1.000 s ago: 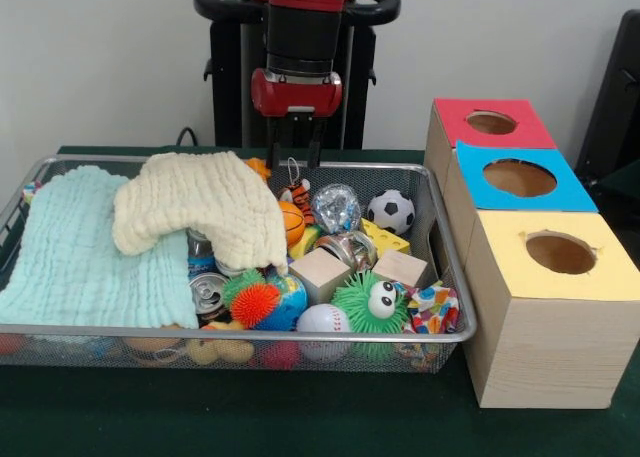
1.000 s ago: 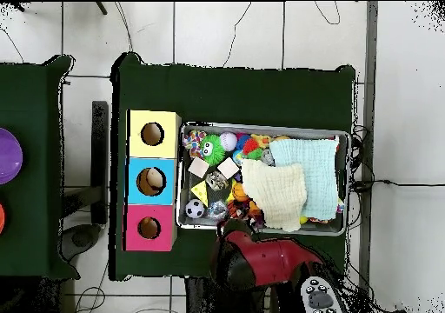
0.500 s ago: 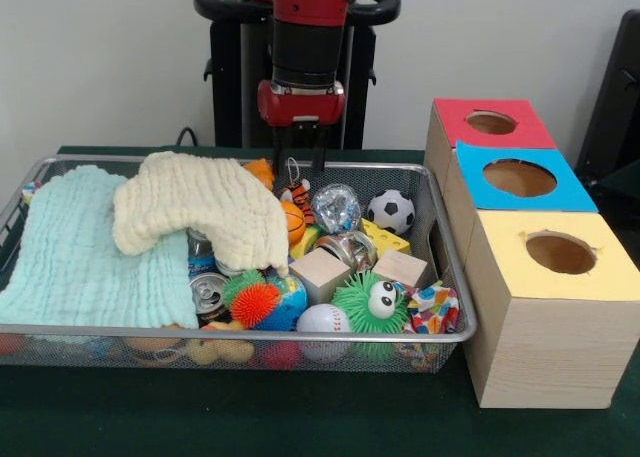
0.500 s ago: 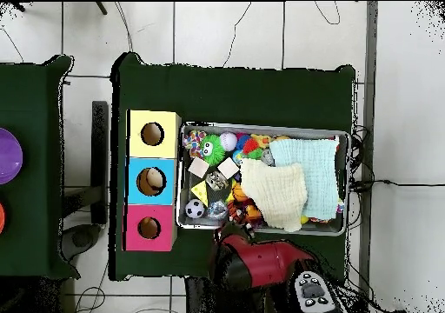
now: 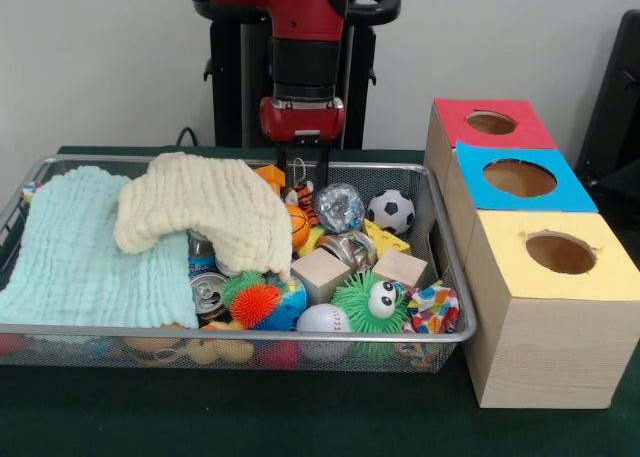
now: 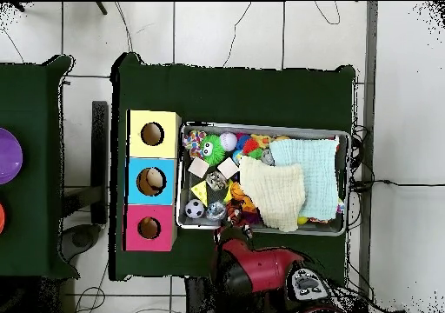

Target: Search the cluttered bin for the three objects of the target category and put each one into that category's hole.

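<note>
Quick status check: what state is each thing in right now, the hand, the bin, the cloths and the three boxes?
hand: open, hanging over the bin's far side, holding nothing
wire bin: full, cluttered
cream cloth: crumpled, draped over toys
mint cloth: spread flat
tiger plush: part hidden, below the hand
red-topped box: hole open, unblocked
blue-topped box: hole open
yellow-topped box: hole open

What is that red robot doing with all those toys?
The robot's gripper hangs over the far side of the wire basket, just above a small orange striped plush toy next to the cream cloth. It is not holding anything yet. The basket is full of balls, blocks, cans and cloths. Beside it stand three wooden boxes, and the red-topped box's hole looks empty from here.
</note>
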